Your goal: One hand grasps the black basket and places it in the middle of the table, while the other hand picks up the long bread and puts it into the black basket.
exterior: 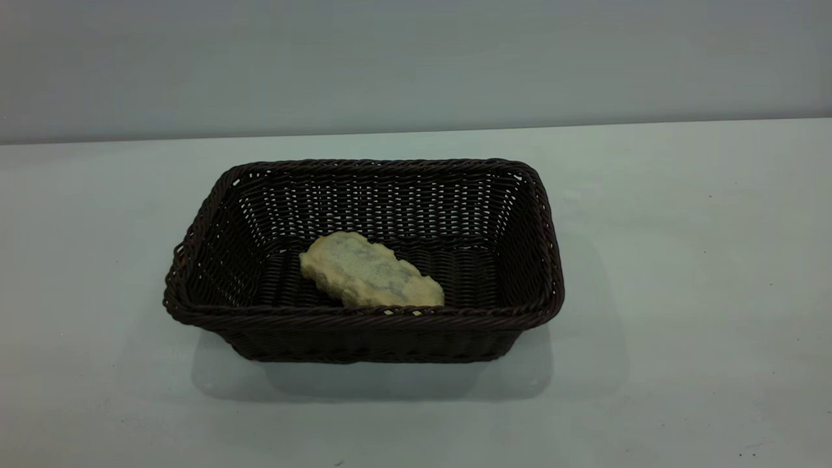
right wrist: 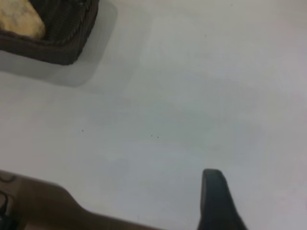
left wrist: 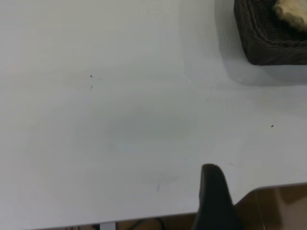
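Long bread (exterior: pixel 370 272) is seen lying inside the black basket (exterior: pixel 364 325), on the woven floor close to the near wall, with its pale yellowish, grey-blotched side turned up. It is set at a slant, one end toward the basket's left half and the other pressed near the front rim. The basket is placed upright on the surface (exterior: pixel 682 312), roughly in the middle of it in the exterior view, and a soft shadow is cast on the surface just in front of it. A few tiny dark specks are scattered on the surface to the right.

No arm is shown in the exterior view. In the left wrist view, only one dark finger (left wrist: pixel 215 201) of the left gripper is seen, held over bare surface near its edge and well apart from the basket corner (left wrist: pixel 273 43); whether this gripper is spread or pressed together cannot be told. In the right wrist view, a single dark finger (right wrist: pixel 217 203) of the right gripper is likewise seen over bare surface, well apart from the basket (right wrist: pixel 62 45), and its state cannot be told either.
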You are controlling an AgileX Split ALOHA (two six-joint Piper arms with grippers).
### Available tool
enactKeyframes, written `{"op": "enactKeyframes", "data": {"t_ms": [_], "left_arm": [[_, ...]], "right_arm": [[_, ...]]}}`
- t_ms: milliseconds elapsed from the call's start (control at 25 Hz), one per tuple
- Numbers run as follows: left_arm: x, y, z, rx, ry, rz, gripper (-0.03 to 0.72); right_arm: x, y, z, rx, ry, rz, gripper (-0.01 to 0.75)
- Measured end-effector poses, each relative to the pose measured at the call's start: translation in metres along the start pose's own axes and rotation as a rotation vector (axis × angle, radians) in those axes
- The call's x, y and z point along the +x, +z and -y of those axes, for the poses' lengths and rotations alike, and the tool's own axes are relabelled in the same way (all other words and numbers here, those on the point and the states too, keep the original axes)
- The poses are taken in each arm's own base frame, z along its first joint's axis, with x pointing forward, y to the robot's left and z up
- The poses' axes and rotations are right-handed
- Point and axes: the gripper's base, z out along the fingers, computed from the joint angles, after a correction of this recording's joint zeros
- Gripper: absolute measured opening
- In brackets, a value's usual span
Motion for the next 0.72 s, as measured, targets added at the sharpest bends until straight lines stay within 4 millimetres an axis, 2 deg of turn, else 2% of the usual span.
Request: {"op": "enactKeyframes", "data": {"t_ms": [720], "left_arm": [[0.0008,-0.0006,0.0004,-0.022,-0.021,0.009,0.529]], "right_arm": [[0.0000,0.0000,0.0001,0.013,0.010,0.000,0.424]]}}
